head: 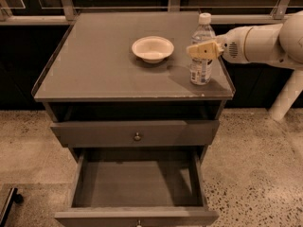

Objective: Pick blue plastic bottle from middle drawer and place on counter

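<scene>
The blue plastic bottle (200, 72) stands upright on the counter (94, 65), near its right front corner. It is clear, with a white cap and a pale label. My gripper (202, 50) reaches in from the right at the bottle's mid-height and straddles it. The middle drawer (137, 183) is pulled open below, and its grey floor is bare.
A white bowl (152, 48) sits on the counter left of the bottle. The upper drawer front (136, 134) with its round knob is slightly out. My white arm (265, 41) extends past the counter's right edge. Speckled floor surrounds the cabinet, and dark railings run behind it.
</scene>
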{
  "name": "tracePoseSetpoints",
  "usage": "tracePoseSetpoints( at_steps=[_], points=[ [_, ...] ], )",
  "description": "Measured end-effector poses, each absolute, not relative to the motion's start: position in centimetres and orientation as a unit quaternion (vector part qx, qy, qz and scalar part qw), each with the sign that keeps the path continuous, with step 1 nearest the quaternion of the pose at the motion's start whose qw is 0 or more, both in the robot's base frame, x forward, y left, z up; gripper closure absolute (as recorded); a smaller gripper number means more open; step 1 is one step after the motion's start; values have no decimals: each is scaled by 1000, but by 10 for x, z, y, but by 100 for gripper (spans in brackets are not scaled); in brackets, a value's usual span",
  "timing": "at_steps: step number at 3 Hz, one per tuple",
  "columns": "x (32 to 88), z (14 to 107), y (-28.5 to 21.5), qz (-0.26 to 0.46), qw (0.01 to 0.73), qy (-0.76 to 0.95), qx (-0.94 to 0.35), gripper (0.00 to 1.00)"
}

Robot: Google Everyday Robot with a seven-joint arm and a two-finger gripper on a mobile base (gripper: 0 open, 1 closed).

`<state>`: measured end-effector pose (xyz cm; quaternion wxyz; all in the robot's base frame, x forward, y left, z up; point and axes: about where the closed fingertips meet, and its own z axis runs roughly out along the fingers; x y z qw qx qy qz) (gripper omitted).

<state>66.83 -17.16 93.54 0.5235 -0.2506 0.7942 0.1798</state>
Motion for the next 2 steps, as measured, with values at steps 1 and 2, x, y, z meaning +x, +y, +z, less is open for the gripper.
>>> tracePoseSetpoints(
  at_steps=[1, 2],
  points=[
    [668, 935, -172, 180, 523, 794, -251, 0],
    [668, 935, -171, 180, 523, 794, -251, 0]
  ],
)
